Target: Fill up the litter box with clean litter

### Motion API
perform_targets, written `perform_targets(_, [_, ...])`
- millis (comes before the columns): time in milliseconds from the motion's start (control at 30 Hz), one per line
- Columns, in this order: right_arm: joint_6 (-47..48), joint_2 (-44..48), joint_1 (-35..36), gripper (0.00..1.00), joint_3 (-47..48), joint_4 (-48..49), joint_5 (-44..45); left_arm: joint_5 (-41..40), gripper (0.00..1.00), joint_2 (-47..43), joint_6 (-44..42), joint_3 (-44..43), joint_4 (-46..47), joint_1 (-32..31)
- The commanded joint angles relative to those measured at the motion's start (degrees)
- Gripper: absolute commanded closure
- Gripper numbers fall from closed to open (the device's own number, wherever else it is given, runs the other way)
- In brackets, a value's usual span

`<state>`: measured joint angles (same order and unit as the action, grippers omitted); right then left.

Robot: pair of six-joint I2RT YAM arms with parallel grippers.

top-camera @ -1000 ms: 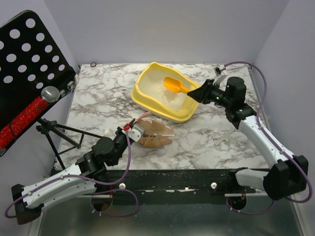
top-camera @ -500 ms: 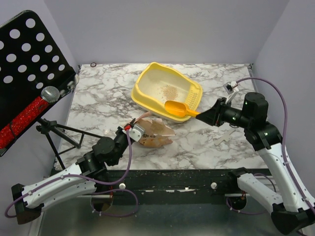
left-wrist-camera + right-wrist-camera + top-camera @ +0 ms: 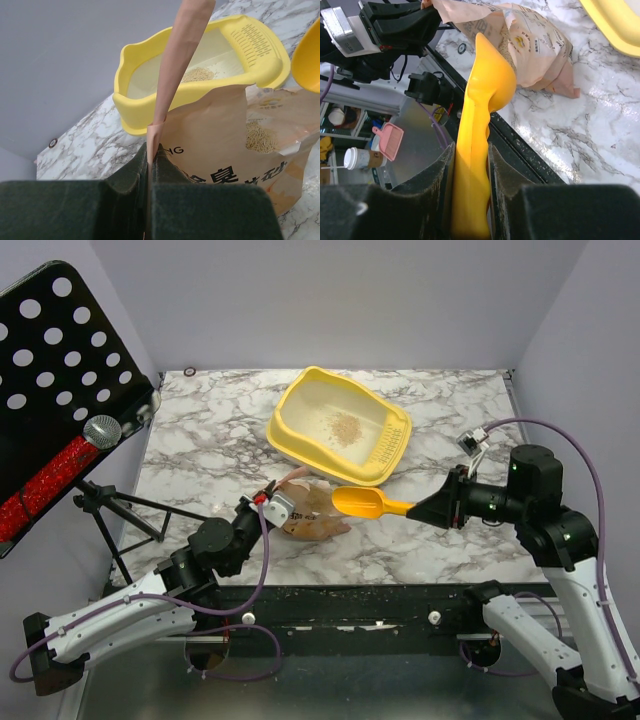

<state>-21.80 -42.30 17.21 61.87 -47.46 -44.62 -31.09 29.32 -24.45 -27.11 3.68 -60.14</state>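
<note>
The pale-yellow litter box [image 3: 300,445] stands at the back middle of the table, with a small heap of clean litter [image 3: 345,426] inside; it also shows in the left wrist view [image 3: 131,112] with the litter [image 3: 197,75]. My right gripper [image 3: 432,508] is shut on the handle of the yellow-orange scoop [image 3: 361,502], held over the table between box and bag; the scoop [image 3: 480,110] points at the bag. My left gripper [image 3: 266,500] is shut on the rim of the tan paper bag [image 3: 315,515], holding it open [image 3: 151,150]. More litter [image 3: 257,136] lies inside the bag.
A black perforated music stand [image 3: 55,370] with a microphone [image 3: 60,470] stands off the table's left edge. The table's near edge has a black rail [image 3: 350,605]. A small ring [image 3: 189,372] lies at the back left corner.
My right gripper has carried the scoop out of the litter box, up and toward the bag's mouth. A heap of litter now lies in the box. The left gripper has not moved.
</note>
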Motion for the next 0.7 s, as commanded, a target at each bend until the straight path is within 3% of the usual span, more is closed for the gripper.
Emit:
perform_targets(0, [-1.1, -0.8, 0.8, 1.00, 1.2, -0.7, -2.2, -2.3, 1.00, -2.2, -1.1, -3.3, 5.2, 0.1])
perform_targets(367, [-4.0, -8.2, 6.6, 1.00, -0.3, 6.3, 4.7, -1.2, 1.00, -2.7, -0.9, -3.5, 5.1, 0.1])
perform_targets(667, [-1.3, -15.6, 9.8, 1.00, 2.2, 5.0, 11.1, -0.4, 1.00, -3.5, -0.6, -3.7, 4.8, 0.1])
